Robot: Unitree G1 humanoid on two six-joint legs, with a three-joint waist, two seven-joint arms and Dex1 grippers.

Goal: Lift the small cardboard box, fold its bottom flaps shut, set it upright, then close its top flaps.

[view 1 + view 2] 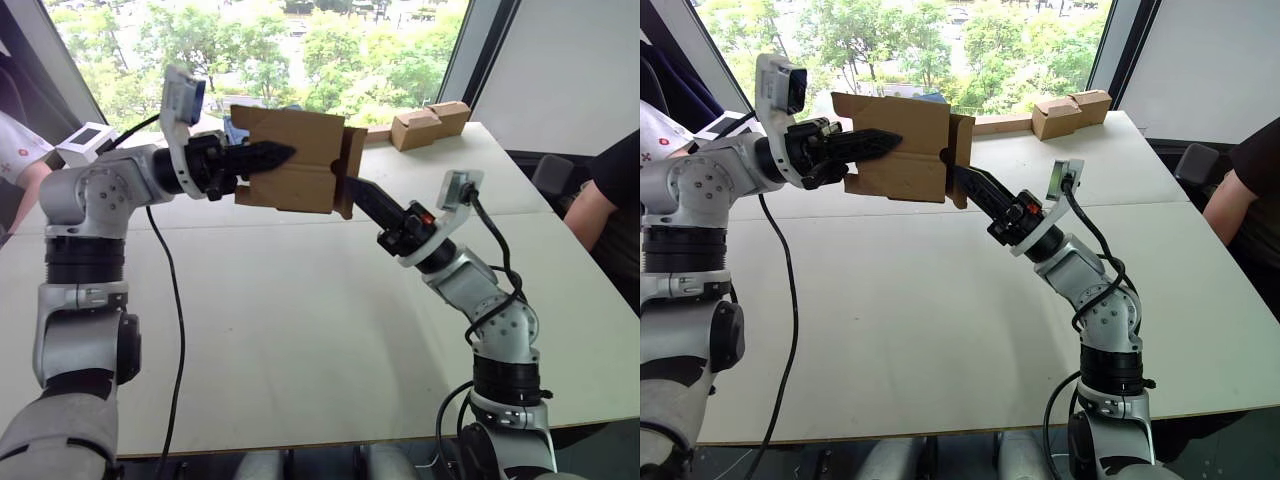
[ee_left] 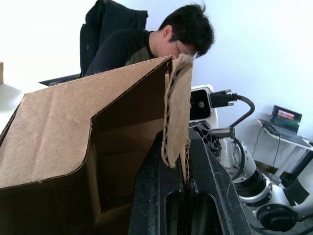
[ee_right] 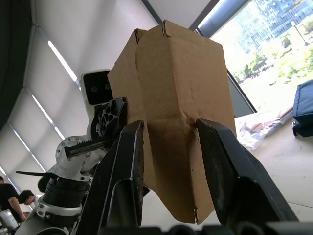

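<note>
One small cardboard box (image 1: 290,160) sideways, aloft.

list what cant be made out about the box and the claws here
- Small cardboard box, head views: the end facing the right claw is edge-on, so its flap positions are unclear.
- Left wrist view: the box's lower part is cut off by the picture's edge.
- Right wrist view: the box hides the left claw.

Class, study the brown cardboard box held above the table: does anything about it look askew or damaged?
The small brown cardboard box hangs tilted between the left gripper and right gripper, one flap sticking out with a ragged edge.
</note>
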